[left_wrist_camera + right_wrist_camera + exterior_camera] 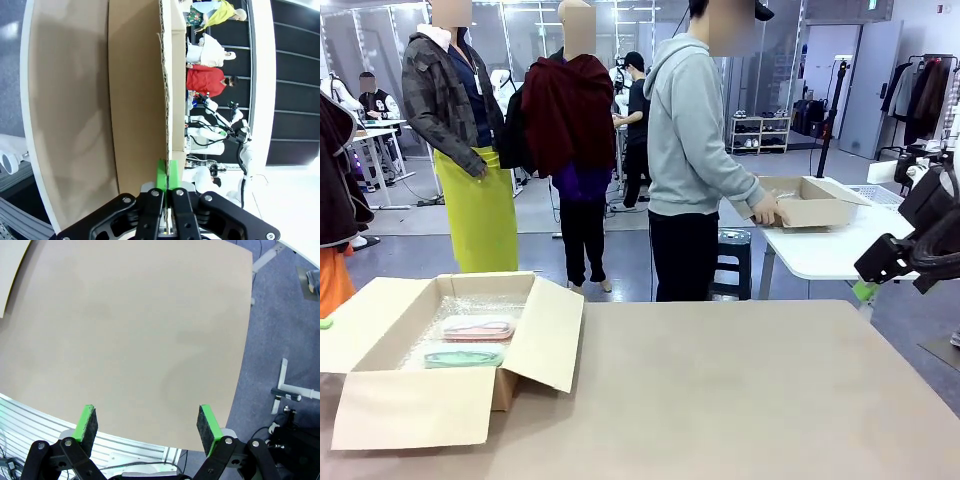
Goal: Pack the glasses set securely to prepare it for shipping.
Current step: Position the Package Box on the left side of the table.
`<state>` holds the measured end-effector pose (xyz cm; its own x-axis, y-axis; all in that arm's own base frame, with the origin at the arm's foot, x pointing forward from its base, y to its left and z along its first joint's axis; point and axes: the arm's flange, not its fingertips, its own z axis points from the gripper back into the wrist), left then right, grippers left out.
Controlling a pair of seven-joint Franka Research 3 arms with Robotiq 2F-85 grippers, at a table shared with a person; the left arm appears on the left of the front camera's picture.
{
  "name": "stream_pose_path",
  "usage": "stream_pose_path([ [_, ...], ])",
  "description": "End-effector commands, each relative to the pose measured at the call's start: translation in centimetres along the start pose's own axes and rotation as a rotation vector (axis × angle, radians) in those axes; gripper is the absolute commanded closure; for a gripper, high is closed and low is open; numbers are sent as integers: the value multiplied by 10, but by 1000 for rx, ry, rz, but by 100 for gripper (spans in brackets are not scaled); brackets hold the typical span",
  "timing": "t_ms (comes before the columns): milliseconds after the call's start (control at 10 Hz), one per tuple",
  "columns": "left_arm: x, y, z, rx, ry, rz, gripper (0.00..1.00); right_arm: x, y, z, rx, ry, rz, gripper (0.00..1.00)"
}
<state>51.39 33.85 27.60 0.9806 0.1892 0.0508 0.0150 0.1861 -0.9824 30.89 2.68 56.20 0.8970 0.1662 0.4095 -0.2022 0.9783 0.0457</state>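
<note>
While left tool (166, 175) pinches box flap (167, 80) edge, right tool (147, 427) hovers wide above table (140, 330)

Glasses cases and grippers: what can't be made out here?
- Pink case and mint case, front view: lying in bubble wrap inside the cardboard box; the wrap blurs their outlines, so whether they touch is unclear.
- Left gripper, left wrist view: shut on a box flap edge; which flap cannot be told.
- Right gripper, right wrist view: open over the bare table.
</note>
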Motion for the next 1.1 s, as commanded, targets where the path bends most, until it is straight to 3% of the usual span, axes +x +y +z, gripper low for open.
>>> stream_pose_path([
  [0,0,0,0,2,0,1,99,-1,1,1,-10,5,2,0],
  [700,1,0,-2,-2,2,0,99,-1,1,1,-10,5,2,0],
  [800,-4,-4,-3,17,-8,-12,66,-1,1,1,-10,5,2,0],
  [900,-8,-8,-4,26,-16,-23,60,-1,1,1,-10,5,2,0],
  [1000,-11,-9,-5,25,-14,-23,28,-1,1,1,-10,5,2,0],
])
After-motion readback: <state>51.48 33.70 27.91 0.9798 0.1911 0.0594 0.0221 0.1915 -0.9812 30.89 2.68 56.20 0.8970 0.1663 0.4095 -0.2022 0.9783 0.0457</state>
